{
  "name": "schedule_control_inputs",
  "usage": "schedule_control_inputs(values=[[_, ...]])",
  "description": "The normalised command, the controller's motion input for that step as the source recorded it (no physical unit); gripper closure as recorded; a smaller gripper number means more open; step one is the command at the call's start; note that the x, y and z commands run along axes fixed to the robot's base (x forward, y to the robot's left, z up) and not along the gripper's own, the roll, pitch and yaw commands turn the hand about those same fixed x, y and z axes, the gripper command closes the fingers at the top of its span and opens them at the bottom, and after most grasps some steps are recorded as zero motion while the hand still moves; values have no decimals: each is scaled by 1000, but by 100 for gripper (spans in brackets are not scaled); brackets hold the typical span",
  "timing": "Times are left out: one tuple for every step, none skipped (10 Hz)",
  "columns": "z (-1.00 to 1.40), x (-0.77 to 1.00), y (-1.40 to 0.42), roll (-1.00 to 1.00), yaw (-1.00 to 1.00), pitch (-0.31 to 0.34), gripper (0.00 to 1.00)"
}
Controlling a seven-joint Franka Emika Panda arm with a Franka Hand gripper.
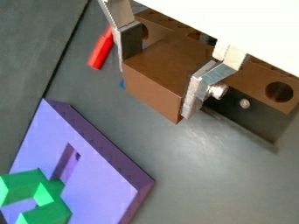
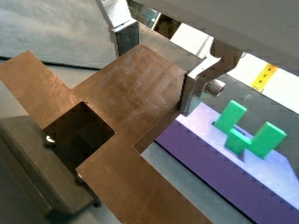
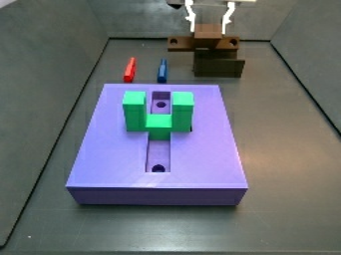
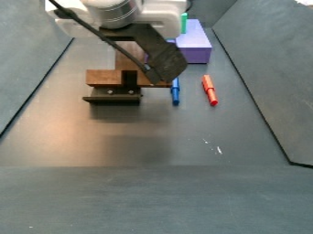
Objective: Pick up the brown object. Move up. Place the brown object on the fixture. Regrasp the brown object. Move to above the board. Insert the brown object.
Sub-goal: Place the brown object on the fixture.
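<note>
The brown object is held just above the dark fixture at the far end of the floor, as both side views show. My gripper stands over it, with one silver finger pressed against each side of its blocky end. In a wrist view its brown top fills the frame, with the fixture beneath it. The gripper points down at a slant onto the piece. The purple board lies apart from them, nearer the middle.
A green U-shaped block stands on the board over its slot. A red peg and a blue peg lie on the floor beyond the board, beside the fixture. Dark walls close the floor in.
</note>
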Motion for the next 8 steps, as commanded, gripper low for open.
schedule_control_inputs(values=[[-80, 669, -143, -303, -151, -123, 100], [-263, 551, -80, -263, -223, -249, 100], [-371, 346, 0, -91, -146, -214, 100], [-369, 0, 43, 0, 66, -146, 100], [-369, 0, 40, 0, 137, -149, 100], [-174, 191, 0, 80, 149, 0, 100], [0, 354, 0, 46, 83, 0, 100], [0, 429, 83, 0, 29, 6, 100]])
